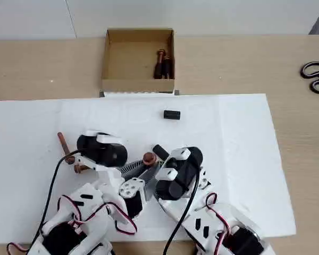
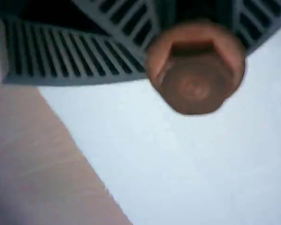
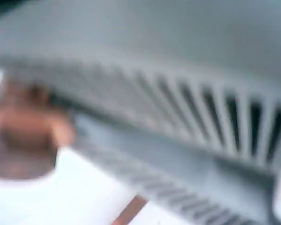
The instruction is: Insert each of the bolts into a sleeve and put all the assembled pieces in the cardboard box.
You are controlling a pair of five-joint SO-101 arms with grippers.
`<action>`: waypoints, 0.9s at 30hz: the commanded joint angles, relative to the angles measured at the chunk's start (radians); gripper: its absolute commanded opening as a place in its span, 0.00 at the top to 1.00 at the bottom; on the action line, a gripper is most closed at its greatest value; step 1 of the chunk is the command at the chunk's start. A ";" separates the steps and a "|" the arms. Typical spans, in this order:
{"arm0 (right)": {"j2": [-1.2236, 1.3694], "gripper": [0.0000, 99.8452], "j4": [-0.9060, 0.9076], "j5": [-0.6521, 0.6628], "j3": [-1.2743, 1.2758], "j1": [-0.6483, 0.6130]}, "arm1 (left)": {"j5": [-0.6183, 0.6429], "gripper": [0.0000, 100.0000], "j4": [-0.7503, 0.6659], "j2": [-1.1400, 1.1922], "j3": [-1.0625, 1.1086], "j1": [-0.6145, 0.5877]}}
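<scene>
Item 1, left end effector: closed on a bolt. My left wrist view has the same bolt head-on, hex head seated btwn my grey ribbed fingers. Pos.: over the white sheet, about midway between its near and far edges, approx. mid-width.

Item 2, right end effector: just beside the held bolt, on the side toward the bench's right edge. Grip state: cannot tell, as my right wrist view is too blurred. That view does catch the bolt head close by.

Item 3, loose bolt: lies flat on the sheet, toward the bench's left edge, just beside my left arm. A second copper-coloured pc sits next to it, partly under the arm; cannot identify it.

Item 4, sleeve: black, lying on its side on the sheet near the sheet's far edge, apart from both arms.

Item 5, cardboard box: open, on the bare bench toward the far edge, its near wall touching the sheet's far edge. Assembled pcs lie inside, against the wall nearest the bench's right edge.

Item 6, scissors: on the bench at the right edge, well apart from the sheet's contents.
</scene>
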 commanded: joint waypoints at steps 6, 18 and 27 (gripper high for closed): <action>-0.008 1.00 -0.024 0.009 -0.041 0.018 | -0.015 0.99 0.041 -0.008 -0.002 0.014; -0.008 1.00 -0.021 0.009 -0.041 0.018 | -0.037 0.79 0.048 -0.003 -0.007 0.011; -0.008 1.00 -0.016 0.009 -0.037 0.019 | -0.071 0.79 0.084 -0.003 -0.056 0.008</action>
